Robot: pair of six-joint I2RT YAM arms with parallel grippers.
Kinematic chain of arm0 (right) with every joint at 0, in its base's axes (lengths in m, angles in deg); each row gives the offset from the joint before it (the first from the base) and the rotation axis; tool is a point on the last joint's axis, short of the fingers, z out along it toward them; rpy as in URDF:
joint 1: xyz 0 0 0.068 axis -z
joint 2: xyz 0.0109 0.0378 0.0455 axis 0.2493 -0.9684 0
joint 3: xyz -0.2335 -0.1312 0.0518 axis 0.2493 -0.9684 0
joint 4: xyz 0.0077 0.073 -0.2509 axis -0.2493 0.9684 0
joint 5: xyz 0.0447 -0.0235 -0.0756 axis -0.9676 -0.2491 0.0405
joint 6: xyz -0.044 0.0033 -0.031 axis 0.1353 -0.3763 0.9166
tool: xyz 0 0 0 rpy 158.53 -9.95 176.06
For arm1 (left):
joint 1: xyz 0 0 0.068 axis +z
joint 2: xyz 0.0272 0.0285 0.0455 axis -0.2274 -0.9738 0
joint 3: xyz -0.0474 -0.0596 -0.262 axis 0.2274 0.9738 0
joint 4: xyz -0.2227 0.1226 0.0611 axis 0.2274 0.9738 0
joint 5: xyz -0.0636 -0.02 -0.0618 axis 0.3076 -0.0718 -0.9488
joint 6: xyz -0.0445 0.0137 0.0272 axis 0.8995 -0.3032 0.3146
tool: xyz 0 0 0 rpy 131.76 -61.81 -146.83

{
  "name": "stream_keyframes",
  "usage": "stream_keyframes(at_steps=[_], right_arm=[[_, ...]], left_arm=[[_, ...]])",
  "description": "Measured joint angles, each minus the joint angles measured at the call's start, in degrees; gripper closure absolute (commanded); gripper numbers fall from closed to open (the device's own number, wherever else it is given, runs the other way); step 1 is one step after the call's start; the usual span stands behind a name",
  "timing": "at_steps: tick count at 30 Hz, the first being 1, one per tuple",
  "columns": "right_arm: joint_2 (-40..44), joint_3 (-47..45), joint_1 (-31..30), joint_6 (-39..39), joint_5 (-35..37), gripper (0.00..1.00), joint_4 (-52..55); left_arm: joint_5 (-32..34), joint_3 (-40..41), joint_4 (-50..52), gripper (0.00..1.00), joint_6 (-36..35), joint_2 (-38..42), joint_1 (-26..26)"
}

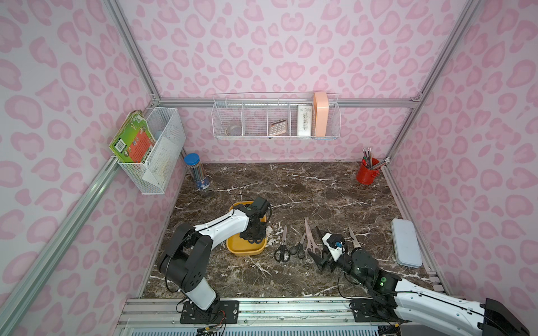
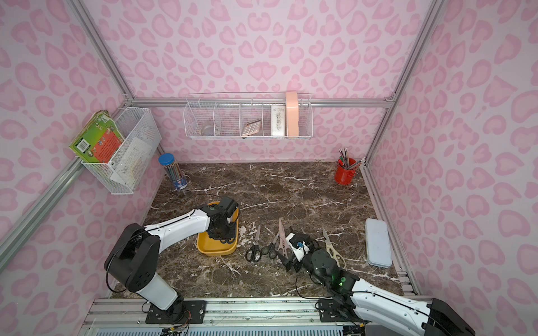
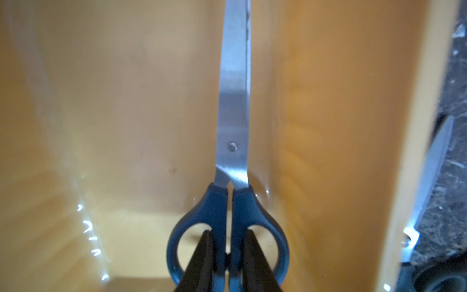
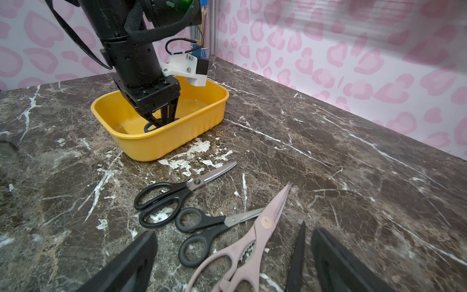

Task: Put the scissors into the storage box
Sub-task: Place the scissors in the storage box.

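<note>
One pair, the blue scissors, is down inside the box, blades pointing far and lying closer to the box's right wall. The left pincer is clamped on it: its fingers pass through the two handle loops and squeeze the inner bars together. The blades look very low, but I cannot tell whether they already rest on the box floor.

The step in hand appears to be the release. To do it well, lower until the pair lies flat, so it has no drop and cannot bounce toward the wall. Then part the fingers only a little. They sit inside the loops, so a wide spread would likely push the handles apart and swing the blades open. Lift straight up afterward, so that neither finger hooks a loop and drags the pair out over the rim.

The right pincer hangs with its jaws wide apart, holding nothing, low over the row on the surface right of the box. That row holds black scissors, small black scissors, pink scissors, a dark pair and, farthest right, cream scissors. The right arm should probably wait until the left arm clears the box, since both would meet over it.
</note>
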Motion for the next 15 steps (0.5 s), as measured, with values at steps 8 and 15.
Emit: stream_keyframes(at_steps=[8, 15], right_arm=[[0.0, 0.0, 0.0, 0.0, 0.0, 0.03, 0.0], [0.2, 0.0, 0.0, 0.0, 0.0, 0.03, 0.0]], left_arm=[[0.6, -1.1, 1.1, 0.58, 1.3, 3.4, 0.0], [4.5, -6.3, 7.6, 0.60, 1.3, 8.1, -1.5]])
